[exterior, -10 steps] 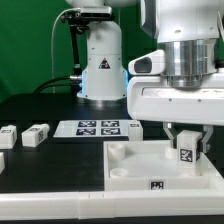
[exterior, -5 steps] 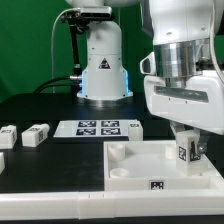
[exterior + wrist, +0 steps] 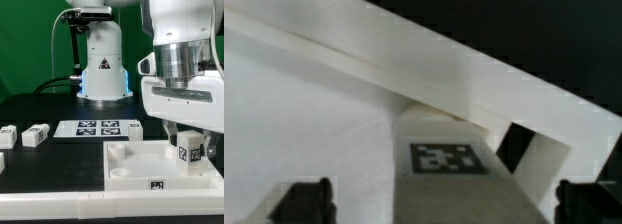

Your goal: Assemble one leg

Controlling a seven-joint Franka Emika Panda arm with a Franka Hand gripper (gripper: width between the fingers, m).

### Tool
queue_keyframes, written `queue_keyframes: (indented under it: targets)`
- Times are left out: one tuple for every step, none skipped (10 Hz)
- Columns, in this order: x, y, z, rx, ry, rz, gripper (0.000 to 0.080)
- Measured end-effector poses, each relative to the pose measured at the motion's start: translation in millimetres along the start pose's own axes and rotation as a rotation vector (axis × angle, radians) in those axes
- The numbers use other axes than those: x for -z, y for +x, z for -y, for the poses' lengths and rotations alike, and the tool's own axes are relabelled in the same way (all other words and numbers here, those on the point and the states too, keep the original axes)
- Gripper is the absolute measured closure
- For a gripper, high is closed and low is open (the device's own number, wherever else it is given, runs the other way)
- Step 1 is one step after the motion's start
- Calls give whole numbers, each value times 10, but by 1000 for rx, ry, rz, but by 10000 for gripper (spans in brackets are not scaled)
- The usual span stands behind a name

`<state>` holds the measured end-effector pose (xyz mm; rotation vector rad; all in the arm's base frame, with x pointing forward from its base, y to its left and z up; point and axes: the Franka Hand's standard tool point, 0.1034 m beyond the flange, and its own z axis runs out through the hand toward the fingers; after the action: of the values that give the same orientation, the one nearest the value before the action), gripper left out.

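Note:
The leg (image 3: 187, 150), a small white block with a marker tag, stands upright at the near right corner of the large white square piece (image 3: 140, 168) on the exterior view's right. My gripper (image 3: 187, 158) straddles the leg with a dark finger on each side. In the wrist view the leg (image 3: 443, 158) lies between the fingers (image 3: 304, 202). A gap shows on one side, so the gripper (image 3: 446, 205) looks open. The leg's foot is hidden by the square piece's rim.
Three more small white blocks (image 3: 37, 134) (image 3: 8, 132) lie on the black table at the exterior view's left. The marker board (image 3: 97, 127) lies behind the square piece. The robot's base (image 3: 100, 60) stands at the back.
The hand has turned about its vertical axis over the leg. The leg's tag shows at a slightly different angle. The hand stays at the same corner.

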<state>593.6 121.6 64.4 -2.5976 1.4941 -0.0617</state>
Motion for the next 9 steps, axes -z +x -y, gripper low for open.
queue_keyframes:
  targets:
    - [-1,-8,3,105,-1,-1,157]
    - [-2,-13,3,260,-6,-6,157]
    - [-4,-20,2,374,-11,-7,151]
    - [-3,-18,1,452,-13,-6,151]
    - [-4,-16,-1,591,-19,-10,150]
    - [-7,-19,-9,695,-25,-12,150]
    - [-14,-26,-25,763,-30,-11,150]
    - [-15,-25,-33,891,-38,-12,150]
    - [-11,-12,-36,1007,-44,-14,150]
